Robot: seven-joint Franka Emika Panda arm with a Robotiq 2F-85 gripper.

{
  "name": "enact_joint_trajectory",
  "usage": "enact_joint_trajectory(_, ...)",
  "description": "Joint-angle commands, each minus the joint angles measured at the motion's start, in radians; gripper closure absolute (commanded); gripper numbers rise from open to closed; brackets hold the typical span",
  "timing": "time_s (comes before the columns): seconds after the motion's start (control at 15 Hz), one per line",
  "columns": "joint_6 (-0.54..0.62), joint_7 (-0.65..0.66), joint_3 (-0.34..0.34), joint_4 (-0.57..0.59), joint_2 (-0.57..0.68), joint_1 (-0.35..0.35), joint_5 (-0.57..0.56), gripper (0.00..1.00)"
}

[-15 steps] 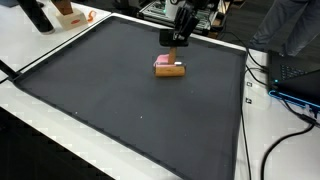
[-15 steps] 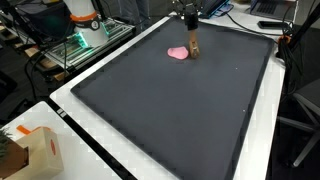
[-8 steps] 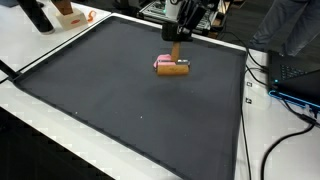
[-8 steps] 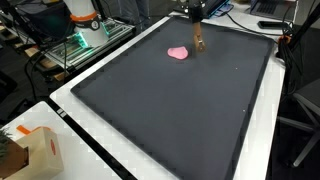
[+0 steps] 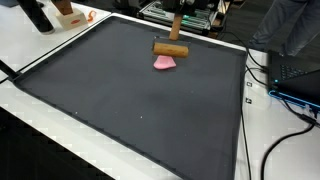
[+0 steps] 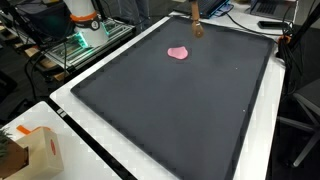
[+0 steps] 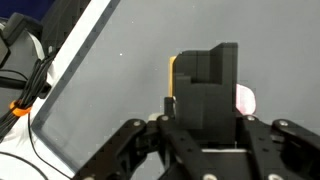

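Claw (image 7: 205, 118) clamped on the wooden roller's black grip, jaws only as far apart as the grip is wide. In the wrist view the roller sits between the fingers (image 7: 135, 140) and looks dark, with an orange edge showing. The roller hangs clear of the black mat (image 5: 130, 110), touching nothing else. A pink piece (image 5: 165, 62) lies flat on the mat, near the roller at its 6 o'clock. In the wrist view the piece peeks out at the roller's 3 o'clock. The mat rests on a white table (image 5: 40, 60).

Only the pink piece (image 5: 165, 62) and the held wooden roller (image 5: 170, 48) interrupt the open mat (image 5: 130, 105)
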Motion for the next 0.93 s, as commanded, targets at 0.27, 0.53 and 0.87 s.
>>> enact_joint_trajectory(0.27, -0.217, -0.064, -0.012, -0.026, -0.158, 0.048, 0.164, 0.77)
enact_joint_trajectory(0.53, -0.195, -0.051, -0.062, -0.058, -0.188, 0.033, 0.294, 0.77)
enact_joint_trajectory(0.87, -0.166, 0.023, -0.134, -0.107, -0.205, -0.003, 0.436, 0.77)
